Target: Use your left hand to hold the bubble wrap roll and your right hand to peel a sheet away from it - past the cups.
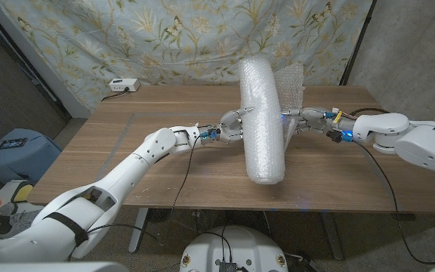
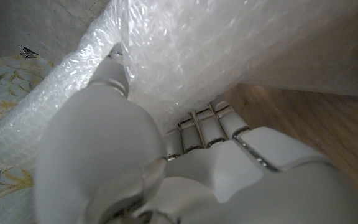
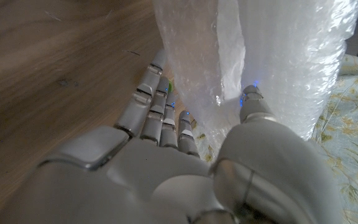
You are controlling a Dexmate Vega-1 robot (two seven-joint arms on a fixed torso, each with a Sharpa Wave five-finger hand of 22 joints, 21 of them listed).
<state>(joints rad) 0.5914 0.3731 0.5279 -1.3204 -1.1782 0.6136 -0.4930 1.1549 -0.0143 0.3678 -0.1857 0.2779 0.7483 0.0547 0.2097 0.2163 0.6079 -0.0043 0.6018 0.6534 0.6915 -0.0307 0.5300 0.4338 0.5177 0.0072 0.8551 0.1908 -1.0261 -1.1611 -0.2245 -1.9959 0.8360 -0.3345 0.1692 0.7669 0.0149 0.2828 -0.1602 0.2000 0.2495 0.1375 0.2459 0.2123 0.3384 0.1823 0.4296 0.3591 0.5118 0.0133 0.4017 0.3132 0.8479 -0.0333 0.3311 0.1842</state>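
Observation:
A big roll of bubble wrap [image 1: 263, 121] is held up lengthwise above the middle of the wooden table [image 1: 127, 162]. My left hand [image 1: 231, 125] grips the roll from its left side; in the left wrist view the thumb [image 2: 107, 81] lies on the roll [image 2: 229, 50] and the fingers [image 2: 204, 127] curl around it. A loose sheet [image 1: 291, 85] hangs off the roll's right side. My right hand [image 1: 297, 119] is closing around this sheet. In the right wrist view the sheet [image 3: 197, 68] sits between the thumb [image 3: 253, 102] and the fingers [image 3: 157, 93].
A small white box [image 1: 123, 85] with a cable sits at the table's far left corner. A floral curtain [image 1: 165, 38] hangs behind the table. A blue bin [image 1: 13, 151] stands on the floor to the left.

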